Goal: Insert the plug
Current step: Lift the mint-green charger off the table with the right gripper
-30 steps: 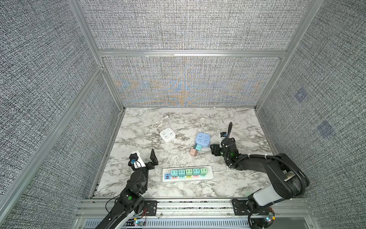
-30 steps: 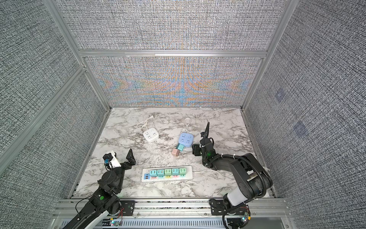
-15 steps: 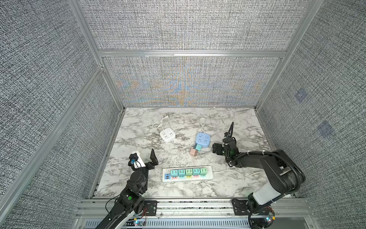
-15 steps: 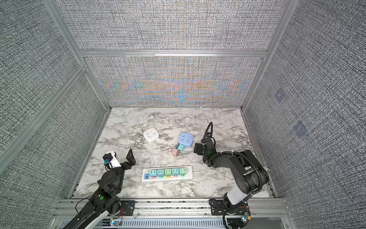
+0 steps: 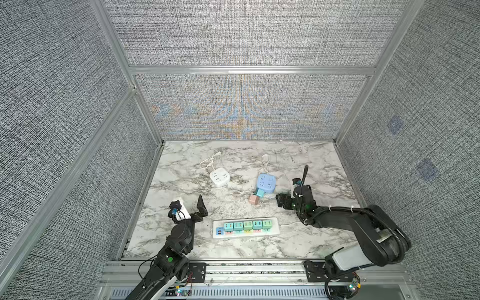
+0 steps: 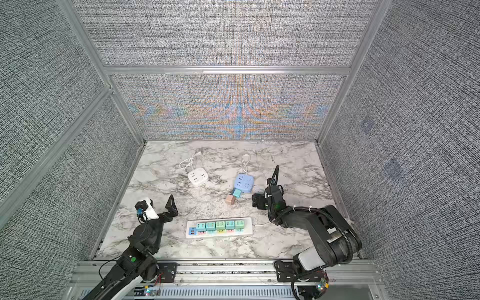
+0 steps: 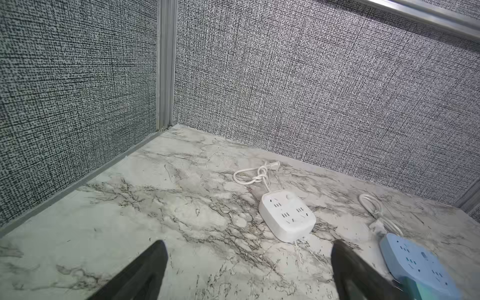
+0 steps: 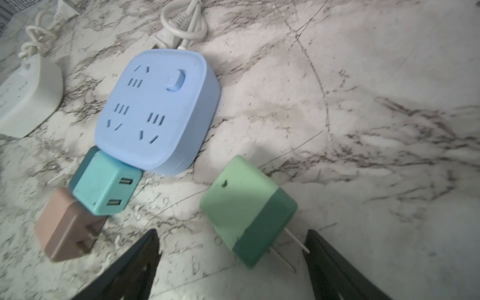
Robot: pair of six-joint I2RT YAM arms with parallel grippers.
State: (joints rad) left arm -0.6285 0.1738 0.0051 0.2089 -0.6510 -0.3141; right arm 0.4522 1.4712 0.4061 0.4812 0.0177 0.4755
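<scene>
Right claw standing spread over a loose two-tone green cube plug, left claw idling wide apart.

In both top views the left claw is hanging open near the left edge of the marble-patterned surface, while the right claw is sitting low just beside a pale blue square socket block; a long white power strip filled with coloured adapters is lying between the arms. In the left wrist view the fingers are gaping over bare surface, a white square socket block lying ahead. In the right wrist view the green plug is lying on its side between the open fingertips, ungripped, prongs pointing back toward the claw, near the blue block.
</scene>
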